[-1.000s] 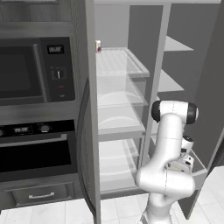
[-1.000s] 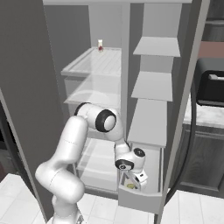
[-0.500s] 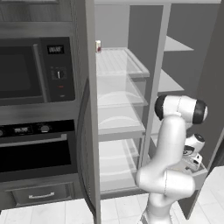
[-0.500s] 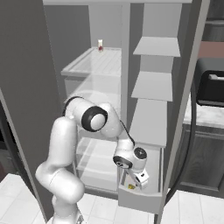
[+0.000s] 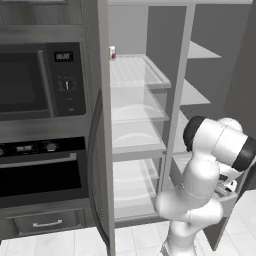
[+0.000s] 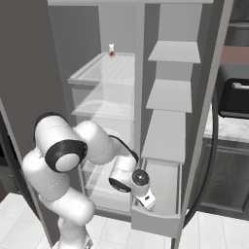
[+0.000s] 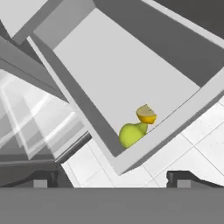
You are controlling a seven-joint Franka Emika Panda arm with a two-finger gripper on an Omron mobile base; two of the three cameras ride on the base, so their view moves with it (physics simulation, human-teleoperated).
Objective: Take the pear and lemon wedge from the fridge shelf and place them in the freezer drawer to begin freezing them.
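Pear point(image 7: 130, 134) and lemon wedge point(image 7: 147, 114) lie touching in front corner of open freezer drawer point(image 7: 109, 65) (wedge resting against pear). Gripper point(image 6: 148, 198) hovers above drawer's front edge, fingers spread apart, holding nothing. Fridge shelf point(image 6: 104, 69) carries small jar point(image 6: 112, 49).

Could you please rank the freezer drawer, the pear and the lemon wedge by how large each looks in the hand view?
1. The freezer drawer, by far the largest.
2. The pear.
3. The lemon wedge, smallest; it sits touching the pear, so nearness hardly skews it.
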